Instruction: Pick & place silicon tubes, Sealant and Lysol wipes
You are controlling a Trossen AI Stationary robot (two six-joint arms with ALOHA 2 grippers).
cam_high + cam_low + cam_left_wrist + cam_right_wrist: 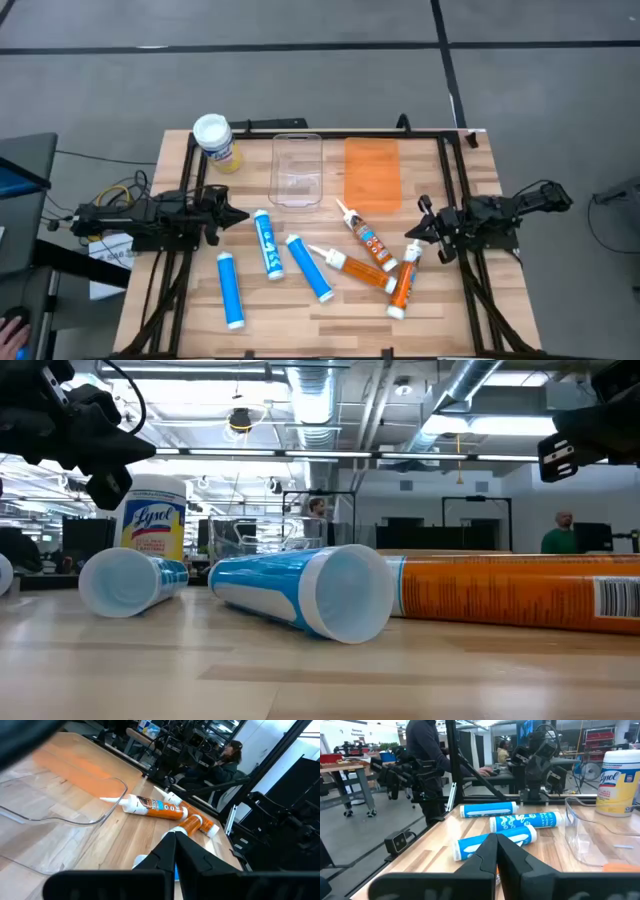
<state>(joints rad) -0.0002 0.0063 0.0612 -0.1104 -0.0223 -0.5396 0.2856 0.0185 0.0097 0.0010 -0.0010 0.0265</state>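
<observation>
Here, the left gripper (232, 215) and right gripper (418, 232) hover clenched and empty at opposite table sides. Between them lie three blue tubes (267, 243), three orange tubes (368, 241), a clear plastic bin (297, 169) and an orange bin (372, 172). The yellow-labelled, white-lidded Lysol wipes canister (215, 141) stands just beyond the left gripper on the pale wooden table (330, 320).

Middle of the counter (300, 315) is pretty crowded: three blue tubes (268, 244) fan out toward 7 o'clock and three orange tubes (366, 238) crisscross toward 5. There's a bare lane between the two bunches, running to the 6 o'clock edge. At 12 the clear tray (297, 169) and orange tray (372, 173) sit side by side, with the Lysol wipes (216, 141) upright at 10. Both side edges are taken up by black rails and the robot arms.
</observation>
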